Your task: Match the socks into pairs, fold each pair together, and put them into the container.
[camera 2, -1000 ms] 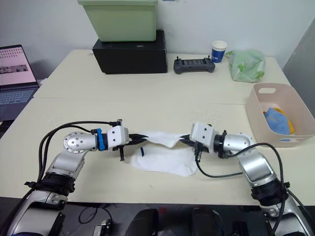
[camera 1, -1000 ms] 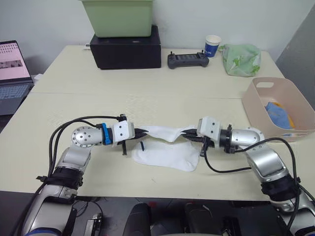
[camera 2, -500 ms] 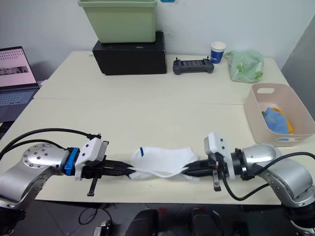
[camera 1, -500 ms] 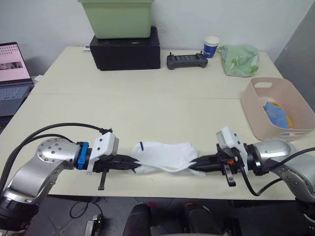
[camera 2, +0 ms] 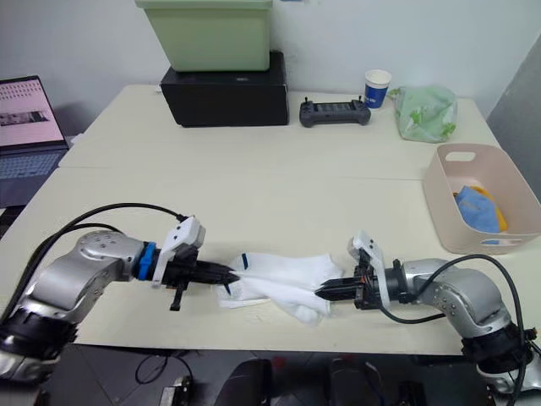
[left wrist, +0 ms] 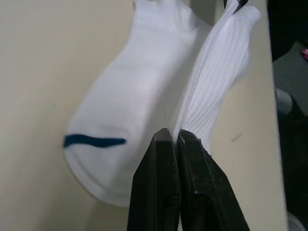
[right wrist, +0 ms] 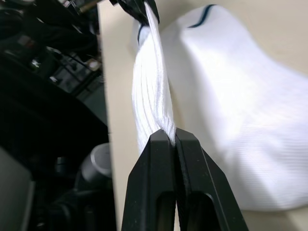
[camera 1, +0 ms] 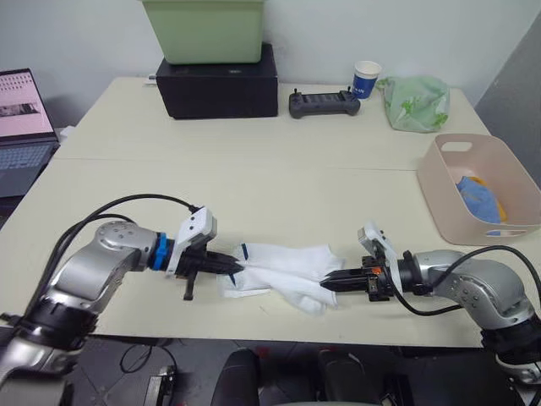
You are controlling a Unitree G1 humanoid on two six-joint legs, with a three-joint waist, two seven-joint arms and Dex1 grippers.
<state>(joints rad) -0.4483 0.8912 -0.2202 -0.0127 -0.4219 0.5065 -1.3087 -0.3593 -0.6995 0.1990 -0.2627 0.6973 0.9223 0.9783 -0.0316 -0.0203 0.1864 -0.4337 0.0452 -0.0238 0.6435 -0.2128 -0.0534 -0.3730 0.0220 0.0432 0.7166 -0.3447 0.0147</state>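
Step in hand, by the look of it: pairing the white socks. One white sock (camera 1: 287,256) lies flat near the front edge of the table (camera 1: 254,186), dark mark at its toe. The second white sock (left wrist: 219,72) is pulled out lengthwise between the two arms, just over and along the near side of the flat one.

Left gripper (camera 1: 237,266) is clamped on one end of this sock, fingers (left wrist: 161,192) pressed together with fabric between. Right gripper (camera 1: 327,285) pinches the other end the same way, fingers (right wrist: 159,187) tight on bunched cloth.

Container (camera 1: 448,207) sits well apart, at the table's right edge, with blue and orange socks already inside.

Next move, as judged: lay the held sock squarely onto the flat one, then let go. Alignment matters; the held sock sits close to the table's edge and could slip off.
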